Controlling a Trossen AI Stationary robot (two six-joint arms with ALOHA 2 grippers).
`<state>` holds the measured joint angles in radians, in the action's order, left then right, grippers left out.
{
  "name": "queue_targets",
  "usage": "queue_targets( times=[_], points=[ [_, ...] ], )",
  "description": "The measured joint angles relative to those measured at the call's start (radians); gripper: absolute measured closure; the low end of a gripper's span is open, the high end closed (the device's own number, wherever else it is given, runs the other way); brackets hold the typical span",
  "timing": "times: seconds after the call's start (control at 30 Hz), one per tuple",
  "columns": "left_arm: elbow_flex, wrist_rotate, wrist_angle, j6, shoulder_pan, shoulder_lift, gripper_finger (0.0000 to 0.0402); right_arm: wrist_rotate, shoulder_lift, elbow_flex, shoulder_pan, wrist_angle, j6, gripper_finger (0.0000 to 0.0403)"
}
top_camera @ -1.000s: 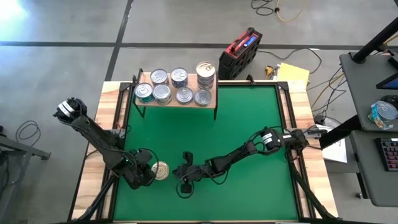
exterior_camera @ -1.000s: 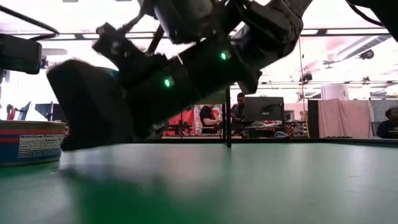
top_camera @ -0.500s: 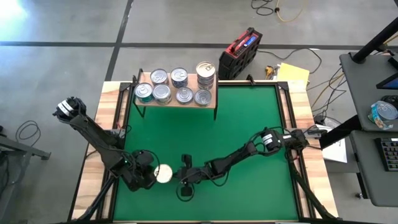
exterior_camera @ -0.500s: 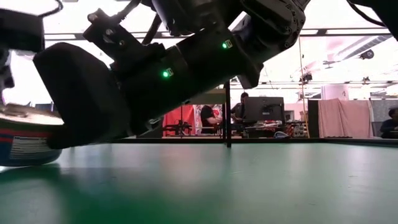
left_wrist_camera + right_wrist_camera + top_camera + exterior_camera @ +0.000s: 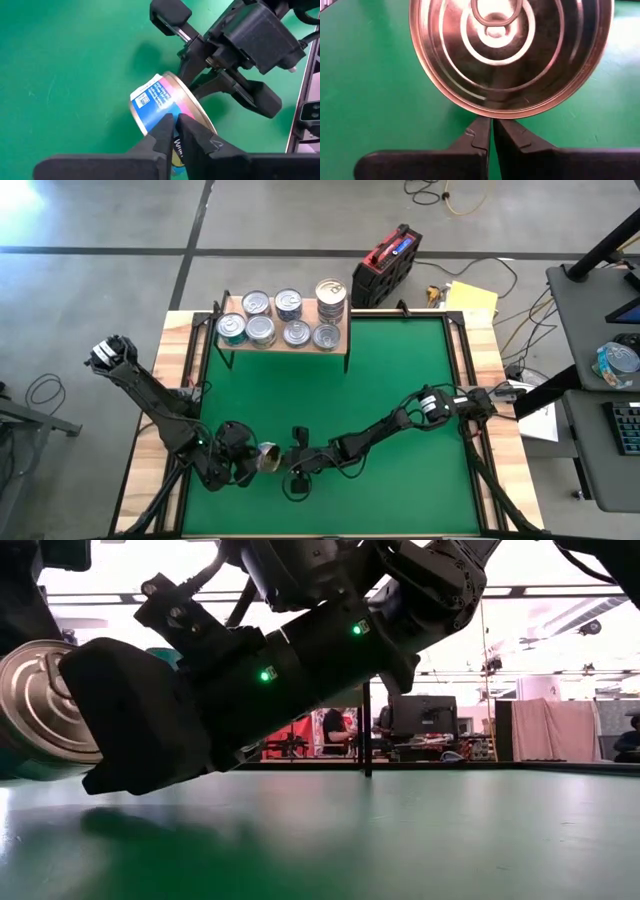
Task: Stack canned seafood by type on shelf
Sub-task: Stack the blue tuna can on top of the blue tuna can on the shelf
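One tin of canned seafood [image 5: 268,460], blue-labelled with a gold-toned pull-tab lid [image 5: 510,50], stands tipped on its edge on the green mat near the front. My left gripper [image 5: 250,465] is shut against its left side. My right gripper [image 5: 292,463] is shut right in front of the lid. In the low view the tin [image 5: 40,705] shows its lid nearly face-on. The shelf [image 5: 308,308] stands at the mat's far left and carries several more tins [image 5: 260,330], one pile of them taller [image 5: 330,298]. My left gripper lays its shut fingertips [image 5: 166,122] against the tin's labelled side wall [image 5: 152,97], slanting down from the table's left. The tin is tipped, lid turned away from this gripper; whether its lower edge rests on the mat, I cannot tell. My right gripper has its shut fingertips [image 5: 482,127] at the lowest part of the lid's rim [image 5: 492,116], coming nearly level from the table's right. The lid faces straight at this gripper, pull tab at the top. Whether the tips touch the rim, I cannot tell.
Light-wood table borders [image 5: 180,380] frame the mat. A red and black case [image 5: 390,265] and yellow paper [image 5: 470,298] lie beyond the far edge. The mat's middle and right half [image 5: 400,370] are bare green.
My left gripper has risen and tipped while nudging toward my right gripper. The tin, which lay flat with its lid up, has been turned up onto its edge and shifted slightly right, its lid now facing my right gripper.
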<state>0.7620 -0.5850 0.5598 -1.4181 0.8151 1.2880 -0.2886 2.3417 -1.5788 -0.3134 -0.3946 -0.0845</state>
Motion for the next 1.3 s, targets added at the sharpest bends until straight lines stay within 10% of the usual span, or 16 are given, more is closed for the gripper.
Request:
queue_targets(
  times=[0.9,1.3],
  points=[
    [-0.019,-0.009,0.003,0.004,0.0,0.002,0.0149,0.0,0.0,-0.001,0.008,0.007,0.0,0.039],
    [-0.019,0.025,-0.016,0.071,0.0,0.003,0.0128,-0.009,0.0,-0.003,0.012,0.005,-0.001,0.039]
  ],
)
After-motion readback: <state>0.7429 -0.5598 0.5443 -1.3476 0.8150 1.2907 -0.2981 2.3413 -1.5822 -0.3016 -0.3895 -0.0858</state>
